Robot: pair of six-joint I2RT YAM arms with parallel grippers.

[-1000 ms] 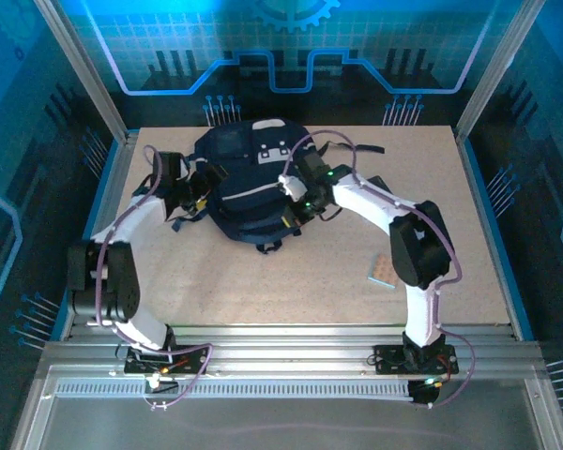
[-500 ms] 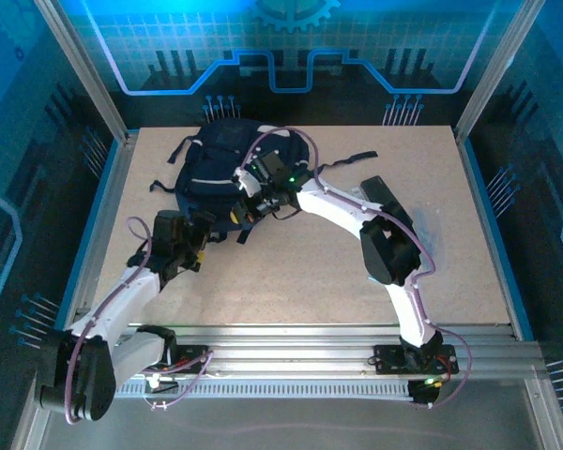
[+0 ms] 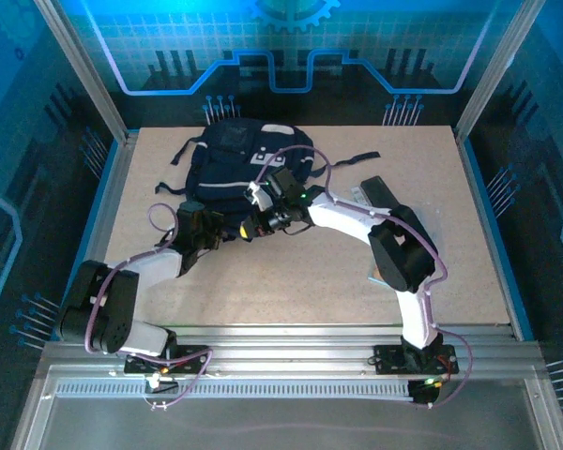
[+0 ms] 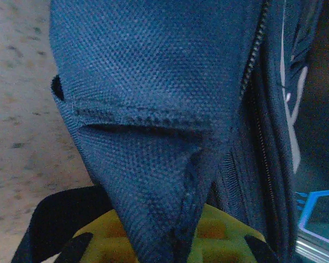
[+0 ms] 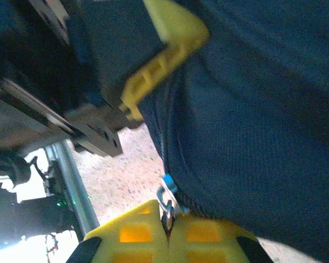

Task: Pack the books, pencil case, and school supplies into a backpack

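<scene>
The navy backpack [image 3: 239, 159] lies at the back left of the table. My left gripper [image 3: 205, 236] is at its near left edge. In the left wrist view the left gripper [image 4: 172, 233] is shut on a pinched fold of the backpack's fabric [image 4: 153, 109]. My right gripper [image 3: 261, 221] is at the backpack's near edge. In the right wrist view the right gripper [image 5: 167, 227] is shut on the metal zipper pull [image 5: 167, 198]. The black pencil case [image 3: 379, 193] lies on the table to the right. The books are out of view.
The tan table [image 3: 300, 281] is framed by metal rails and blue side walls. Black straps [image 3: 357, 156] trail from the backpack to the right. The right arm's elbow [image 3: 403, 253] hangs over the table's right half. A yellow finger [image 5: 164, 60] of the left gripper presses the bag.
The left gripper has moved in to the backpack's near left edge and closed on its fabric. The backpack has shifted towards the back left. The right gripper has stayed shut on the zipper pull.
</scene>
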